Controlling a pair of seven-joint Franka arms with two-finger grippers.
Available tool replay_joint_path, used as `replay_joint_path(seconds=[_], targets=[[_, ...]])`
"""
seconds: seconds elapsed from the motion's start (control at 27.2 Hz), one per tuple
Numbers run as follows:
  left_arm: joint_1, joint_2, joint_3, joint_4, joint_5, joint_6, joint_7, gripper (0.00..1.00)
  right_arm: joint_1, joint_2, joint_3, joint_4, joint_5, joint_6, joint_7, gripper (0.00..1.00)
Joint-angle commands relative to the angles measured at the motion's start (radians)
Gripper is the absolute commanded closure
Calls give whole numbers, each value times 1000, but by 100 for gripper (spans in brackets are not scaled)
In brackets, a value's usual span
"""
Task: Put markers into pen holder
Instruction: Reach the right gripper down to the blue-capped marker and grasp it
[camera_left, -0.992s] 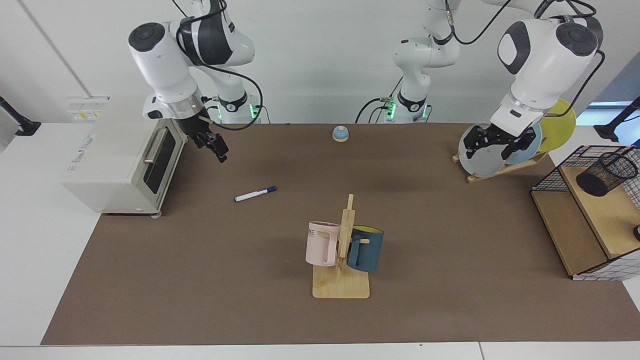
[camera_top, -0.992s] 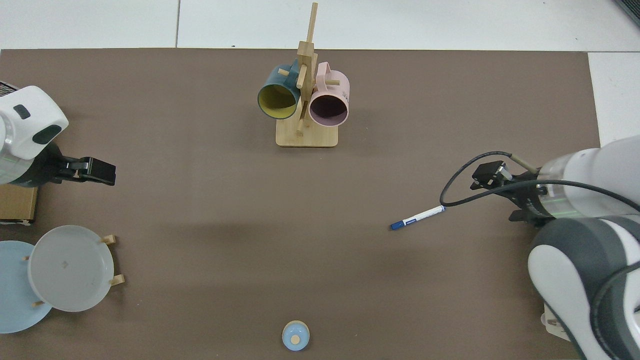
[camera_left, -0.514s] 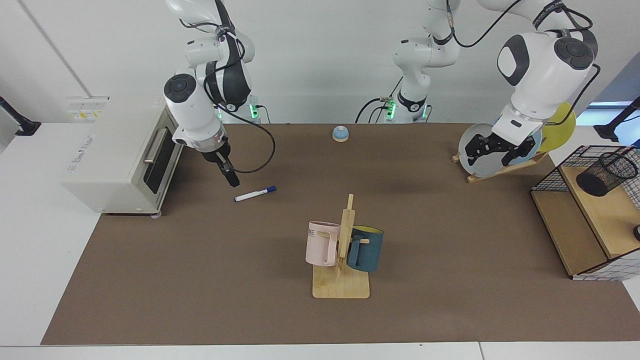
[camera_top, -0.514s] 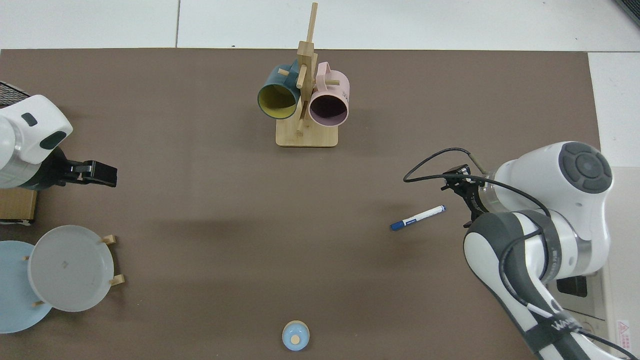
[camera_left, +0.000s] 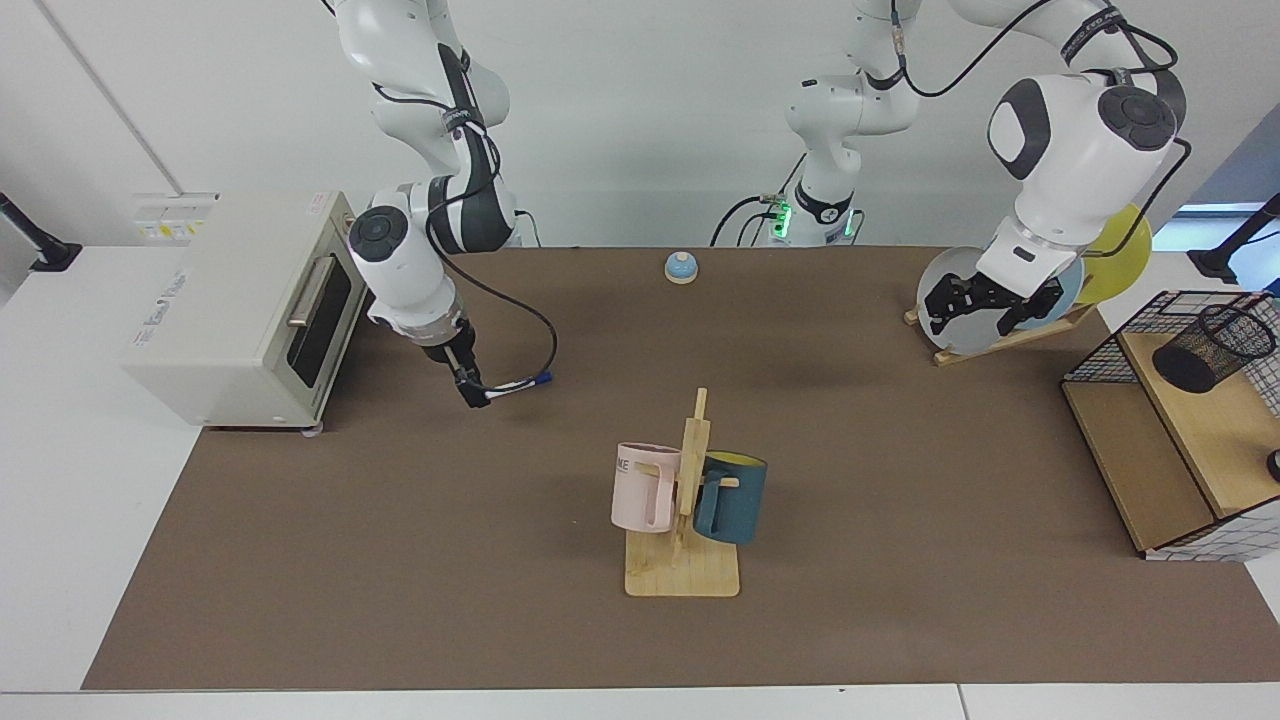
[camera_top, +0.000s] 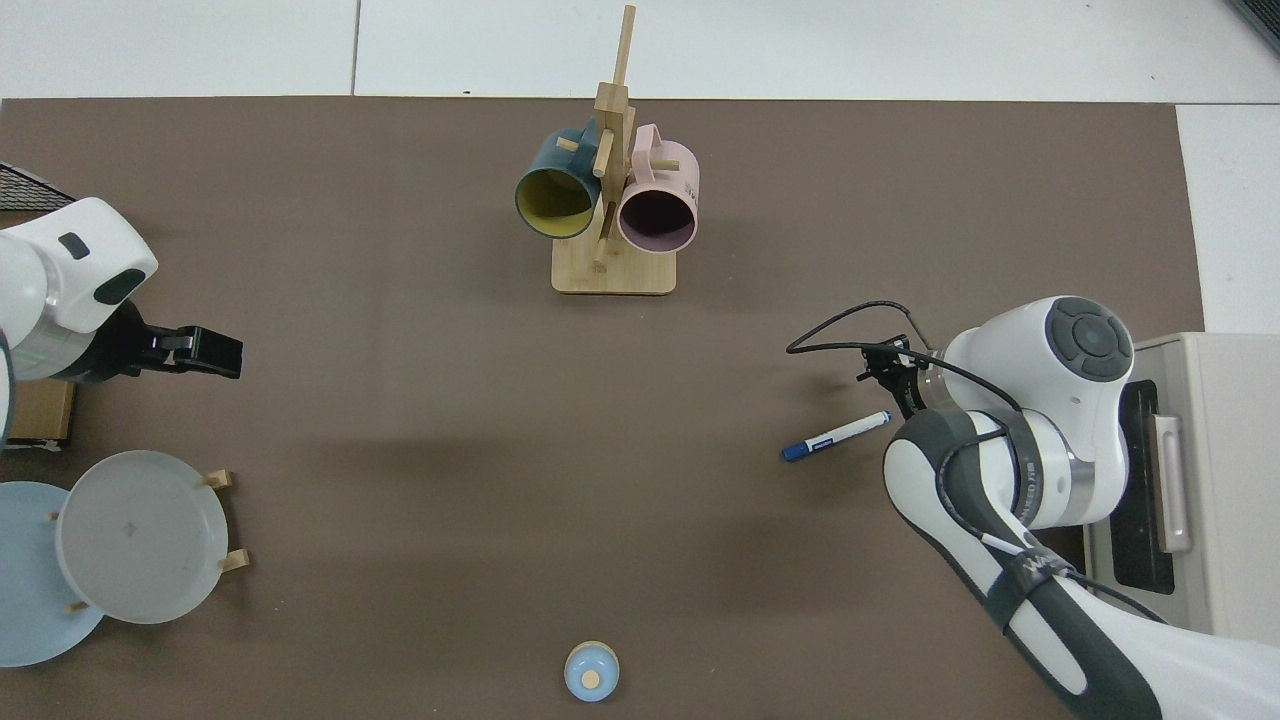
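— One marker (camera_left: 518, 385) to shift, and it lies flat on the brown worktop (camera_left: 400, 560), near the white oven (camera_left: 240, 305), blue cap pointing towards the middle.

— Has the right gripper (camera_left: 476, 393) got it?

— It's still coming down above the white end of the barrel, not yet at it, and I can't tell from either angle whether the fingers have closed. From above, the arm's own wrist hides them. I'd call this the pick-up step, not finished.

— And the pen holder (camera_left: 1211, 348)?

— Way over at the far side, a black mesh cup leaning on the wooden shelf inside the wire basket (camera_left: 1100, 350). Well apart from the marker.

— The other arm?

— The left gripper (camera_left: 985, 301) hangs in front of the plates in their rack (camera_left: 1000, 340), fingers spread, holding nothing. It waits.

— So next?

— I'd guess a firm squeeze on the barrel, a lift, then a long carry or a hand-over, since the cup stands on the left arm's side.
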Motion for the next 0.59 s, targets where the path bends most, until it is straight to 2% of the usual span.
replay_joint_path(seconds=[0.0,0.55], targets=[[-4,-30,3,-41,3,22,11,0,-7,1,5,-26,22,38,10,0],[-2,-31,3,-44,3,17,11,0,-13,29,5,-33,27,40,-7,1]])
